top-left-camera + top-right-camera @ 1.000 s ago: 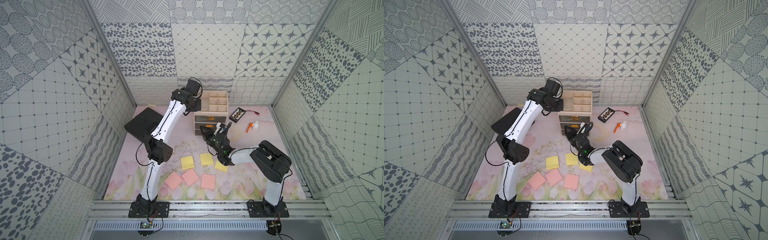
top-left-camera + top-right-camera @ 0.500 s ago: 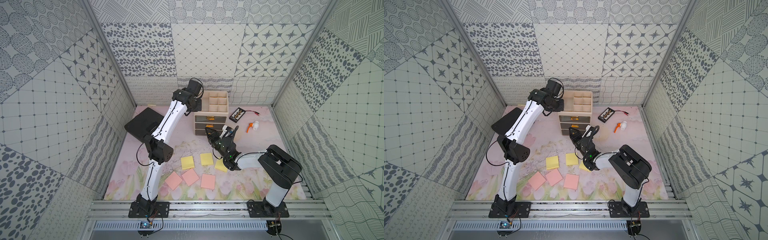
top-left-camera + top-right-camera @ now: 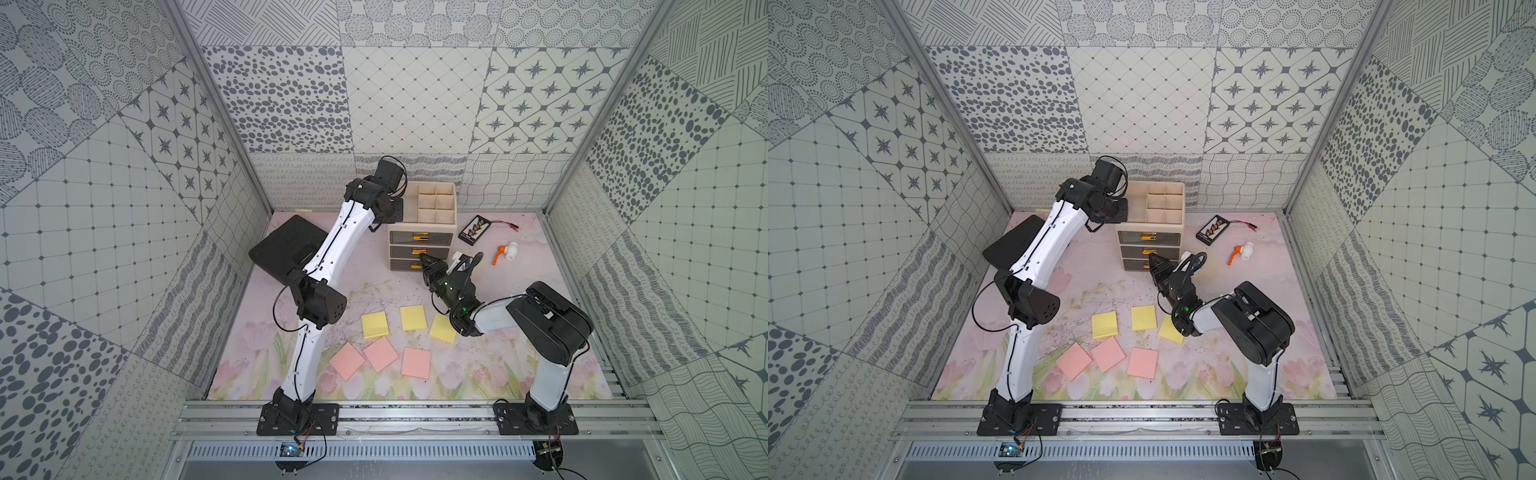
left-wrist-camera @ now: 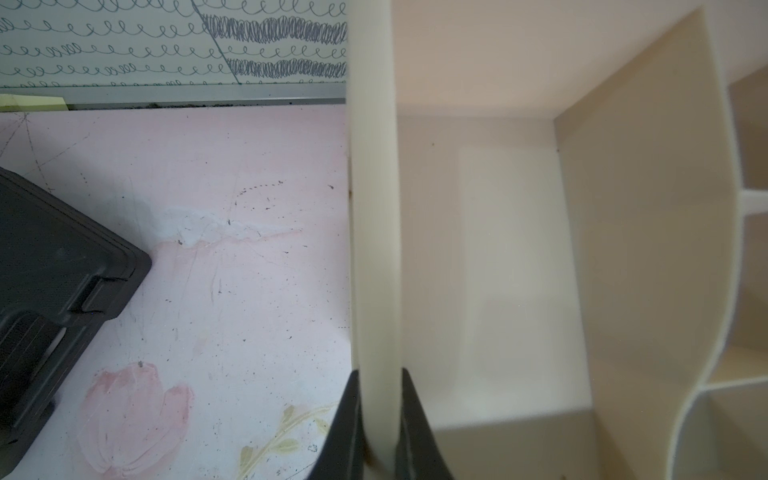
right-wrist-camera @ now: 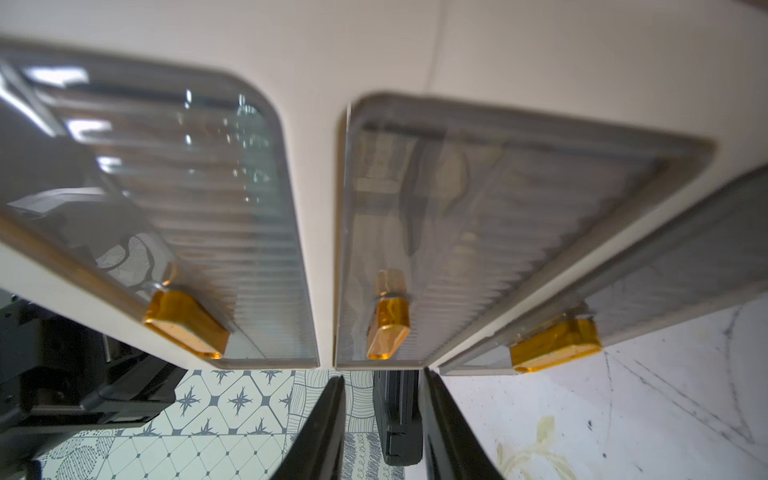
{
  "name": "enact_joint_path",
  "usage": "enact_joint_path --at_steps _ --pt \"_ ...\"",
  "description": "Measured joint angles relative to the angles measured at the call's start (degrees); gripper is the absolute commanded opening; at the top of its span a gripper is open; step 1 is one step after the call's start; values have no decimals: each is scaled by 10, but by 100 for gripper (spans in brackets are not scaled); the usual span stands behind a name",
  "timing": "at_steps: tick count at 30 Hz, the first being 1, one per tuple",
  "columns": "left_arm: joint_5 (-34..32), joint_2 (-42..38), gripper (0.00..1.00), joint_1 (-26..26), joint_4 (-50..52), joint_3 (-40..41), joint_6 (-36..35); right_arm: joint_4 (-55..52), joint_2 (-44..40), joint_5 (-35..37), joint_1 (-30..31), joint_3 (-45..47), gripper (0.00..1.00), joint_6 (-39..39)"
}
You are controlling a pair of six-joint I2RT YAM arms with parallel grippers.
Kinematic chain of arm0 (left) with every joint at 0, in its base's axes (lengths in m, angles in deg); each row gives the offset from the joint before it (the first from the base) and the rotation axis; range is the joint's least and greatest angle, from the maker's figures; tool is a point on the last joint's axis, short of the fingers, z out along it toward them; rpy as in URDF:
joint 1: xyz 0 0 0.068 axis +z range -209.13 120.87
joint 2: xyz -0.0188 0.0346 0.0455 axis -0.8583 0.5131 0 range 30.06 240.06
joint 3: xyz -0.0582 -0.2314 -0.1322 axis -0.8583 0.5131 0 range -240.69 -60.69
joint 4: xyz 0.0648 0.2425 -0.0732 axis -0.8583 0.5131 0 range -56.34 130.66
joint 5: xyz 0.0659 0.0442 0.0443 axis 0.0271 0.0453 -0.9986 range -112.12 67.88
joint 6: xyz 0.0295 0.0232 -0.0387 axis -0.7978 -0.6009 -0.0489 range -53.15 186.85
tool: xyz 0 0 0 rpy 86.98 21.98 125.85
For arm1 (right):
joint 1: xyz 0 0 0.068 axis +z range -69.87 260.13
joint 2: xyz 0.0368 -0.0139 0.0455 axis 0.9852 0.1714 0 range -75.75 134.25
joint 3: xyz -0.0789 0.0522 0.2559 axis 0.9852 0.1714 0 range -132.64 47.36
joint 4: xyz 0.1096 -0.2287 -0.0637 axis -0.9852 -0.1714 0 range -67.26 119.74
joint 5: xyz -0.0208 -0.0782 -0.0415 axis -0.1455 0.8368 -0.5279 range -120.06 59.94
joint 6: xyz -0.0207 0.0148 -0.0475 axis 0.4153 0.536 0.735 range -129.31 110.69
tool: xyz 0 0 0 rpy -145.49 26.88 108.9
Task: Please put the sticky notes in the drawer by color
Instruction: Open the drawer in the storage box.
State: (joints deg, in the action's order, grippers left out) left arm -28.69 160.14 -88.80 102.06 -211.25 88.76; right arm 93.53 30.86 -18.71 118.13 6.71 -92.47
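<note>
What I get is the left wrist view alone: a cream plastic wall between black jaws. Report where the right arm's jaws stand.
Observer: The right arm's jaws stand open, lined up with the gold handle of the middle smoky grey drawer in the cream plastic chest, closed on nothing.
Operator: Count the paper pads on the mat.
Observer: Three pastel yellow square pads and three salmon pink ones lie flat on the flowered pink mat; no blue pad shows.

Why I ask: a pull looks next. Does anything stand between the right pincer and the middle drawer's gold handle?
Nothing visible does. In the right wrist view the right pincer is open just short of the gold handle of the middle drawer, with only a bare gap between them.
</note>
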Motion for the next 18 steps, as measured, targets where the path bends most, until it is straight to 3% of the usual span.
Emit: enact_joint_path --at_steps 18 --pt "-2 0 0 0 0 1 -3 7 49 -19 -21 -45 30 4"
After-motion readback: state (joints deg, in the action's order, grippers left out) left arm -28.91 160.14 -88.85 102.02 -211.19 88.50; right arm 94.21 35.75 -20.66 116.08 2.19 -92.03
